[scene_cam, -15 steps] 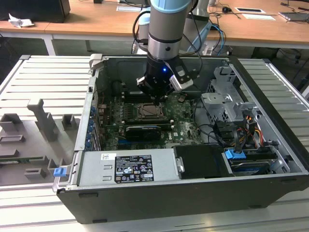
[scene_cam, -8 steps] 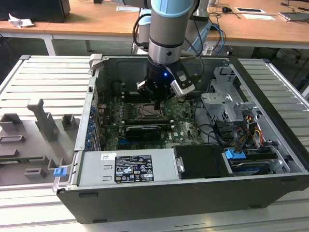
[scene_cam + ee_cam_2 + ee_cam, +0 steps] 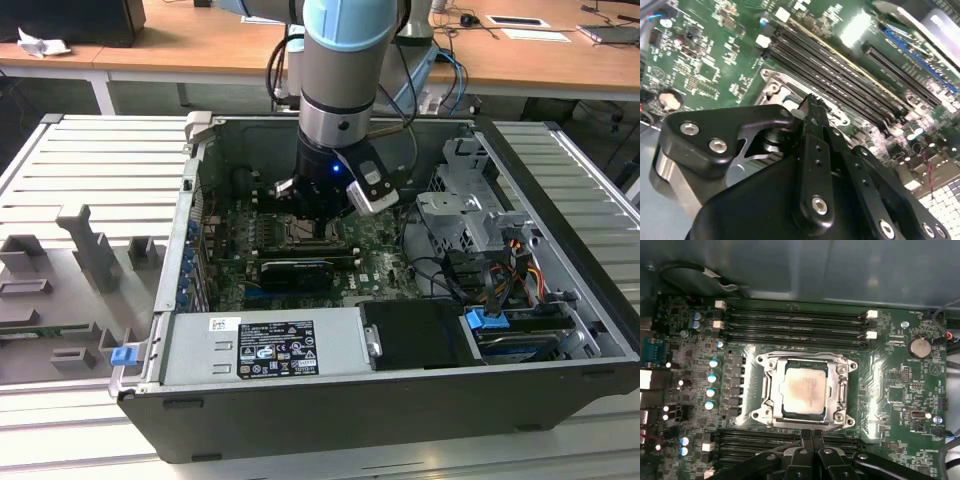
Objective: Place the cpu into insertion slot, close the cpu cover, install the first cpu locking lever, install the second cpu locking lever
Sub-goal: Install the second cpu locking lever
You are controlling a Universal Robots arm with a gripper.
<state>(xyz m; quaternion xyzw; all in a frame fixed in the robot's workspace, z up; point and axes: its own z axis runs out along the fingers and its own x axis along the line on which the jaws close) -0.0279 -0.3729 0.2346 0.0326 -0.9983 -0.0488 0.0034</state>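
The cpu (image 3: 805,390), a dull silver-beige square, lies flat in the insertion slot (image 3: 805,364) on the green board. Only a thin dark rim of the slot shows around the chip. The cpu cover (image 3: 842,385), a silver frame, is down around the chip. My gripper (image 3: 812,435) is shut, and I see nothing between its fingers. Its tips sit at the socket's edge, beside a thin metal rod (image 3: 832,427) that runs along that edge. The second wrist view has the gripper (image 3: 812,101) tips close over the frame's corner. In the exterior view, the gripper (image 3: 318,225) reaches down inside the computer case.
Long black memory slots (image 3: 795,322) flank the socket on two sides. Case walls (image 3: 200,180), a power supply (image 3: 265,345), a drive cage (image 3: 470,215) and loose cables (image 3: 500,270) surround the board. A grey fixture tray (image 3: 70,280) lies at the exterior view's left.
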